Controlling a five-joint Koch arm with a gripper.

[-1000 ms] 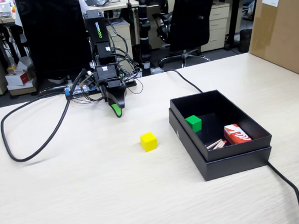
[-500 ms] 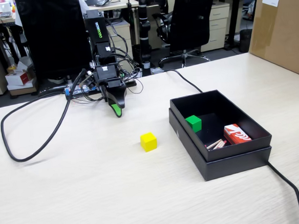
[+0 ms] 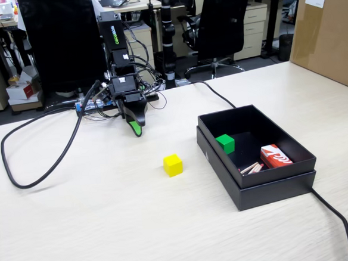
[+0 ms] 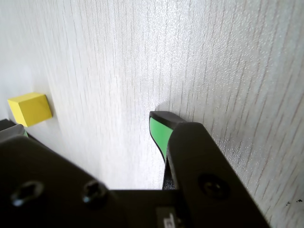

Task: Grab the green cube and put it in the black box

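Observation:
The green cube (image 3: 225, 143) rests inside the black box (image 3: 272, 182), against its left wall in the fixed view. My gripper (image 3: 137, 128) hangs close to the arm's base, tip down just above the table, well to the left of the box and apart from the cube. In the wrist view the gripper (image 4: 85, 124) is open: one green-padded finger (image 4: 159, 133) is at the right, the other at the far left edge, with bare table between them. The wrist view does not show the green cube or the box.
A yellow cube (image 3: 173, 164) (image 4: 30, 109) sits on the table between the gripper and the box. A red-and-white packet (image 3: 275, 156) and small sticks (image 3: 252, 168) lie in the box. A black cable (image 3: 335, 215) runs from the box's front corner; a cardboard box (image 3: 328, 30) stands at the far right.

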